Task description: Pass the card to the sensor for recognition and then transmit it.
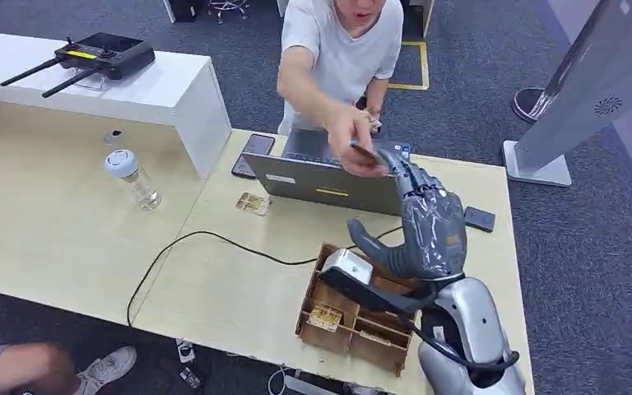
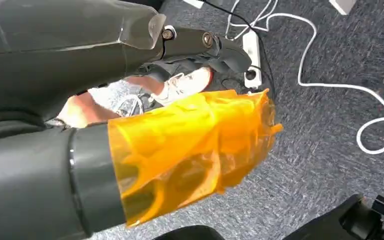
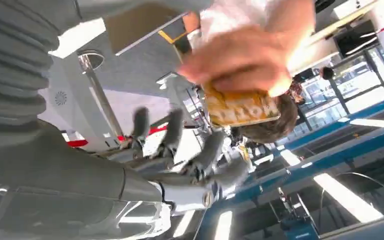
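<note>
Head view: my right robot hand (image 1: 428, 226) is raised over the counter (image 1: 239, 288) at about 4 o'clock in the frame, fingers spread apart and pointing up toward 12 o'clock, with nothing in its grasp. Just beyond my fingertips, a person's hand (image 1: 352, 136) reaches in from 12 o'clock and pinches the card (image 1: 365, 153); the card lies right at the tips of my fingers, above the open laptop (image 1: 329, 177). Below my palm, at 6 o'clock of it, stands a brown compartmented wooden box (image 1: 354, 317). A black cable (image 1: 214, 240) runs across the counter at 9 o'clock of the box. A clear bottle with a white cap (image 1: 132, 177) stands at 9 o'clock in the frame, a phone (image 1: 254, 154) lies just beside the laptop, and a second small card (image 1: 253, 203) rests on the counter in front of it.

Right wrist view: the yellow printed card (image 3: 240, 106) is held in the person's fingers (image 3: 245, 60), apart from my open fingers (image 3: 172, 132).

Left wrist view: my left robot hand (image 2: 190, 145) hangs over grey carpet; it is open.
</note>
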